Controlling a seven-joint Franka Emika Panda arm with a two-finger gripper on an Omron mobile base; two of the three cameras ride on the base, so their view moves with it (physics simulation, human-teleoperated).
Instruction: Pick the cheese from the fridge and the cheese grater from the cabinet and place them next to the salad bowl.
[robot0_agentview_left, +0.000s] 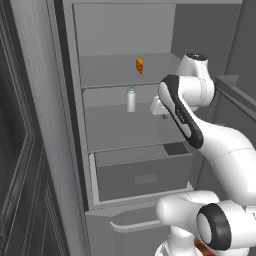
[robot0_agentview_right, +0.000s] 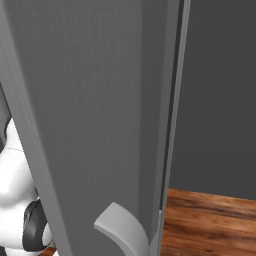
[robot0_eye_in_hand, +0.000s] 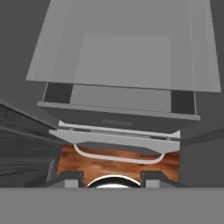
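The fridge stands open for reaching the cheese on its upper shelf, above a bottle. The hand points down at the drawer, fingers partly apart and gripping nothing.

The fridge is seen standing open in the left base view, and bare shelf is left on both sides of the cheese on the upper shelf, while the shelf below is taken up near its middle by a small upright bottle and flanked on the right by the arm's own hand. In the hand view the drawer at the bottom is seen beneath an unoccupied shelf surface. The right base view is blocked almost wholly by the open fridge door, with wooden floor left free beyond its edge.
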